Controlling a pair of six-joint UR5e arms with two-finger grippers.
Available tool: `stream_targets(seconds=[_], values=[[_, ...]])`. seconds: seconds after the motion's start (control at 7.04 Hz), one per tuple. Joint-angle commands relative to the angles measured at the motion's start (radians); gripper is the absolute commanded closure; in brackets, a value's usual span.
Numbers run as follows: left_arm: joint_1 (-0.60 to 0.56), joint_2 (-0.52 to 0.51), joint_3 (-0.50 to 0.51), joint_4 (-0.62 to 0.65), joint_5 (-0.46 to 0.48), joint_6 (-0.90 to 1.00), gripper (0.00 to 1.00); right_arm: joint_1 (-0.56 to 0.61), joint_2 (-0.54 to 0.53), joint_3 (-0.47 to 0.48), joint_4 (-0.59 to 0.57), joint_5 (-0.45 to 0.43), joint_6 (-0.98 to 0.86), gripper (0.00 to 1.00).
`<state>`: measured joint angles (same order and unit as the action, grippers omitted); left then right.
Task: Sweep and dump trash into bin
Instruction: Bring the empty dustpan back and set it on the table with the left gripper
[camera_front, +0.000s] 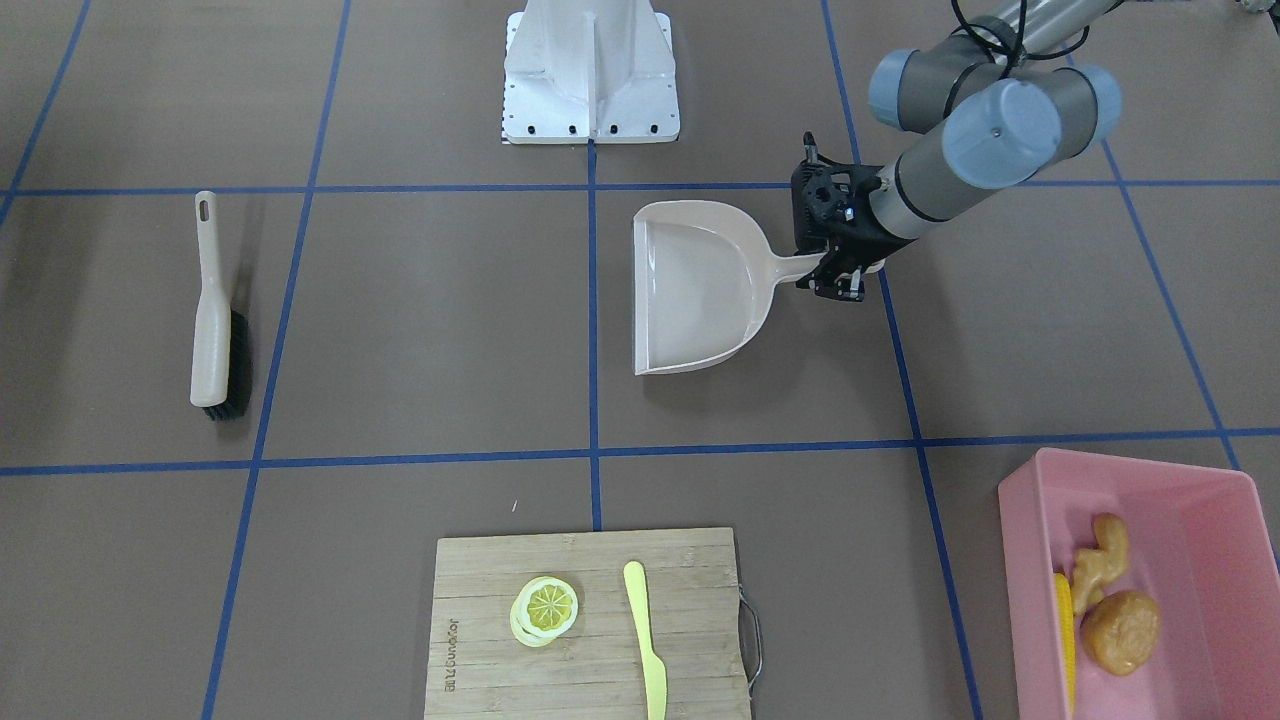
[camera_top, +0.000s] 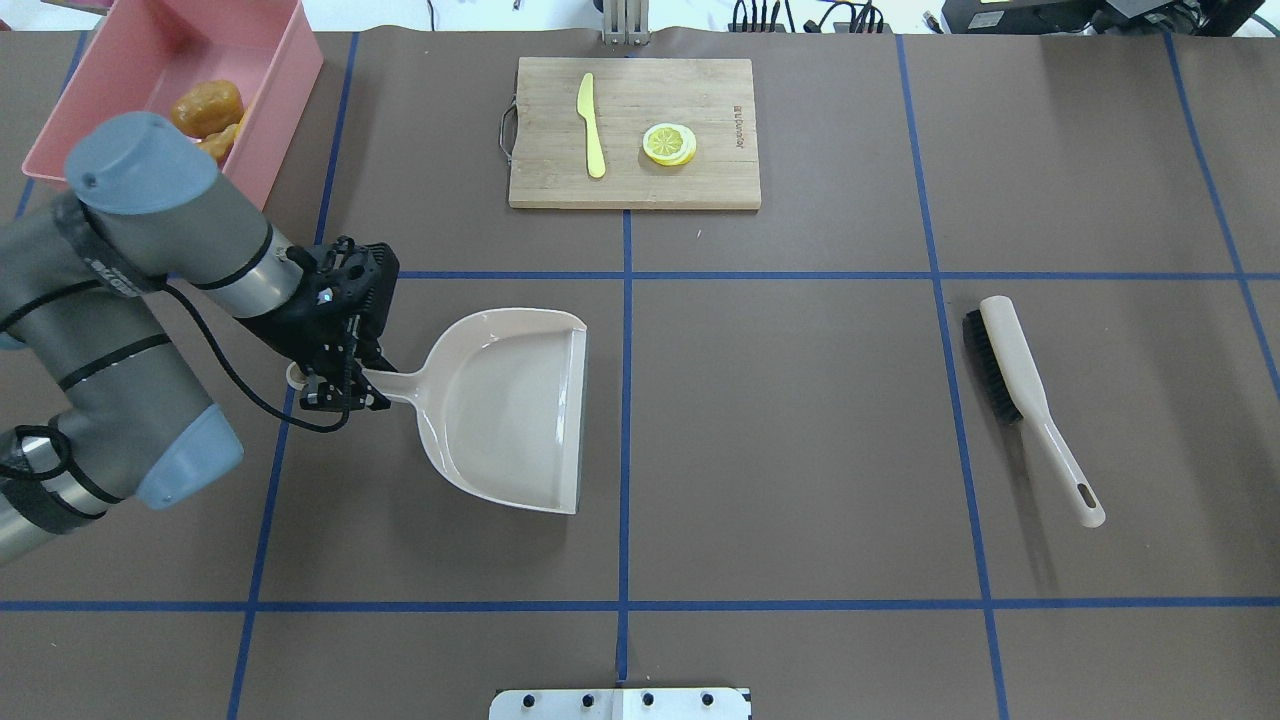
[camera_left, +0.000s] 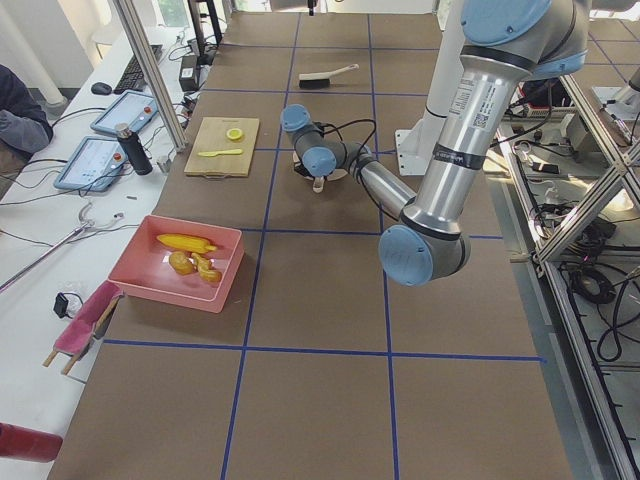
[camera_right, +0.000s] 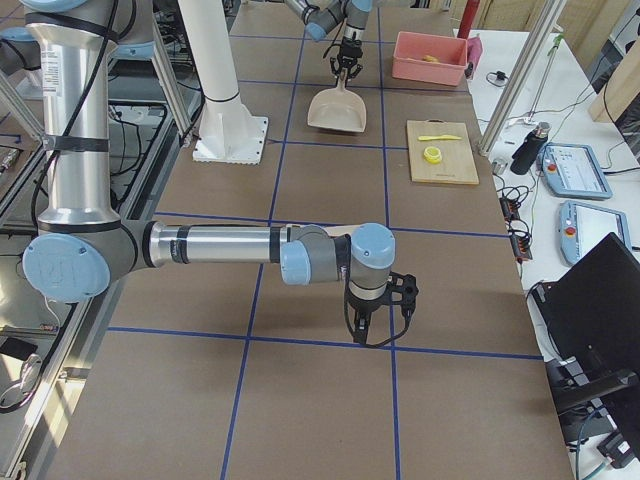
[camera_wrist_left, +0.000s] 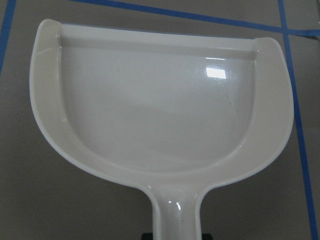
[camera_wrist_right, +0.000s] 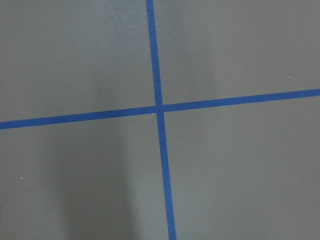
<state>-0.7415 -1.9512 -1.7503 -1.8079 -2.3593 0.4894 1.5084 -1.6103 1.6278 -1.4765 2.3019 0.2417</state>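
Trash (camera_front: 1120, 630) lies in the bin (camera_front: 1210, 540) on the desk (camera_front: 400, 300). The left end effector (camera_top: 348, 395) is clamped on the dustpan (camera_top: 510, 410) handle. The right end effector (camera_right: 378, 330) is apart.

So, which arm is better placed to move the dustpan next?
Left. The left gripper sits at the handle of the empty dustpan. The right gripper hangs far from it, over a bare part of the table.
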Motion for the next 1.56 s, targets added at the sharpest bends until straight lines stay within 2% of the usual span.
stream_targets(seconds=[0.0, 0.43, 0.85, 0.99, 1.14, 1.42], values=[[0.033, -0.029, 0.017, -0.004, 0.044, 0.001, 1.0, 0.024, 0.003, -0.008, 0.002, -0.005, 0.001, 0.0], [0.033, -0.06, 0.025, -0.002, 0.095, 0.005, 1.0, 0.024, 0.013, -0.011, 0.01, -0.001, 0.001, 0.0], [0.034, -0.074, 0.058, -0.014, 0.112, 0.003, 1.0, 0.024, 0.01, -0.017, 0.065, 0.005, 0.002, 0.0], [0.034, -0.08, 0.063, -0.011, 0.112, 0.0, 0.61, 0.024, 0.013, -0.016, 0.068, 0.014, 0.001, 0.0], [0.034, -0.098, 0.072, -0.014, 0.114, 0.001, 0.01, 0.024, 0.012, -0.016, 0.07, 0.068, -0.002, 0.0], [0.027, -0.115, 0.072, -0.013, 0.114, 0.0, 0.01, 0.024, 0.012, -0.016, 0.068, 0.096, -0.004, 0.0]])
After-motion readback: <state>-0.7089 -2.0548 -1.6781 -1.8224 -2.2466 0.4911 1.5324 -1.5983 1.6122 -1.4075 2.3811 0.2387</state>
